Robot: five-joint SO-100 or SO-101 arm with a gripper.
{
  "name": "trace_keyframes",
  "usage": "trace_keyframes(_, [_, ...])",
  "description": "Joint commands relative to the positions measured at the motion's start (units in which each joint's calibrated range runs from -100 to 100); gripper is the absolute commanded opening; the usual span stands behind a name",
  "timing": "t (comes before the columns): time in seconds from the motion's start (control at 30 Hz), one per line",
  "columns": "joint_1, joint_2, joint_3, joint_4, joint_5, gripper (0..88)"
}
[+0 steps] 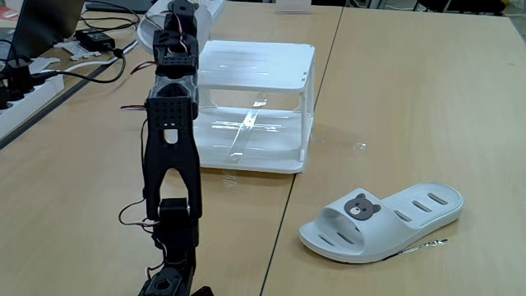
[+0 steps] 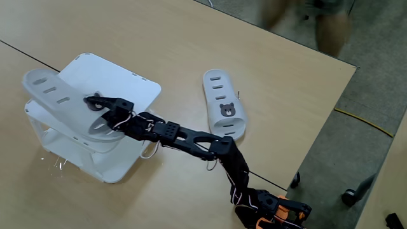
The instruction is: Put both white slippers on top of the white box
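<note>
One slipper (image 2: 60,95) is held over the white box (image 2: 137,86) by the gripper (image 2: 95,105) — fingers closed on it. The other slipper (image 1: 382,220) lies on the table (image 1: 427,99), to the right of the box.

Both fixed views are bright and evenly lit — looks like plain overhead room light, nothing harsh. Shadows are soft: a faint one hugs the slipper (image 1: 383,220) on the table (image 1: 427,107). The clear sides of the white box (image 1: 256,105) catch streaky glare, and the wood has a mild sheen. Focus is decent on the tabletop, but the person (image 2: 318,19) at the top edge is smeared with motion blur — the floor there reads darker too.
</note>
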Motion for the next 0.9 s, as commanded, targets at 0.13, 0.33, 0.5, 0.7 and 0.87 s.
trace_keyframes(0.13, [1.42,7.42,-17.54,-0.23,0.42,0.8])
trace_keyframes(0.33, [3.96,11.29,-18.80,-0.23,0.42,0.8])
trace_keyframes(0.5, [4.46,11.88,-18.17,-0.23,0.42,1.1])
trace_keyframes(0.7, [3.96,11.96,-18.08,-0.23,0.42,15.9])
trace_keyframes(0.87, [3.88,13.14,-17.72,-0.14,0.42,18.1])
